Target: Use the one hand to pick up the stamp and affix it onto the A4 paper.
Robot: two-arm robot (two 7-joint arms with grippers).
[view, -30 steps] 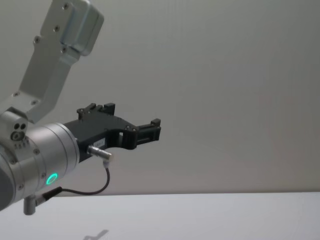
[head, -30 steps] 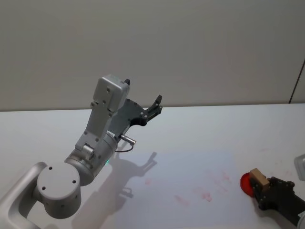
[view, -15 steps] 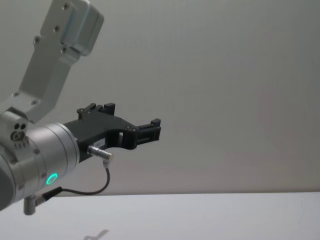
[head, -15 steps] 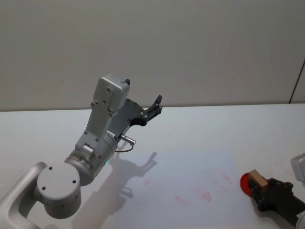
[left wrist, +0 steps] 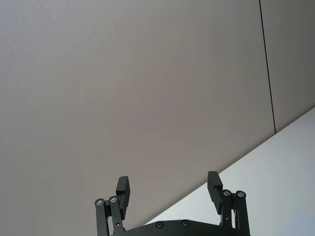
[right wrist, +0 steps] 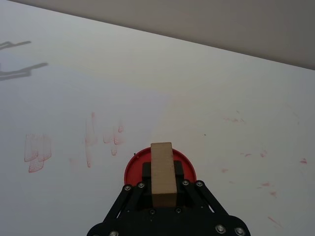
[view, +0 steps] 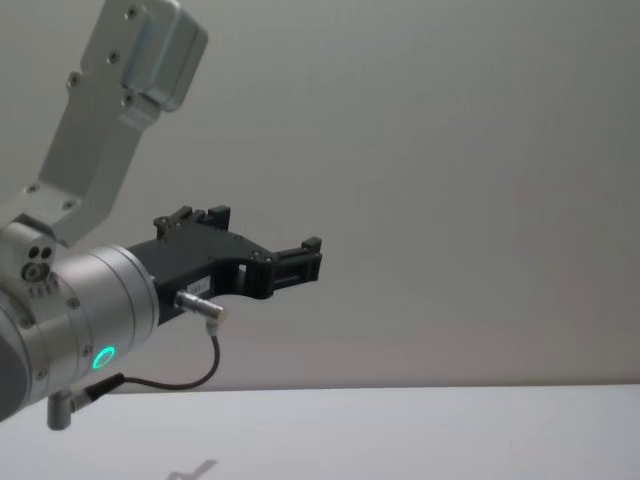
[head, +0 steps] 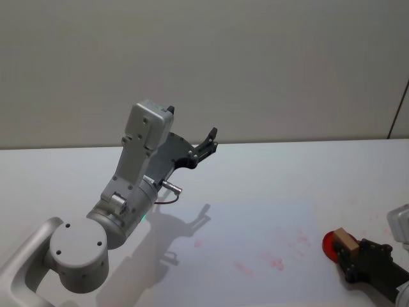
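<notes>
The stamp [head: 346, 239] [right wrist: 163, 169], a light tan wooden block, stands upright between the fingers of my right gripper [head: 346, 248] [right wrist: 162, 183], which is shut on it at the table's near right. Under it lies a round red ink pad [head: 328, 245] [right wrist: 134, 169]; I cannot tell whether the stamp touches it. The A4 paper [head: 255, 224] [right wrist: 64, 108] lies flat left of the pad, marked with faint red prints. My left gripper [head: 209, 139] [left wrist: 168, 189] [view: 311, 257] is raised well above the table at the left, open and holding nothing.
The white table [head: 287, 166] runs back to a plain grey wall. The left arm's silver wrist [view: 95, 320] with its green light stands high at the left. Red smears dot the table [right wrist: 256, 157] right of the pad.
The right gripper with the stamp has stayed nearly still over the red pad. The left arm has not moved.
</notes>
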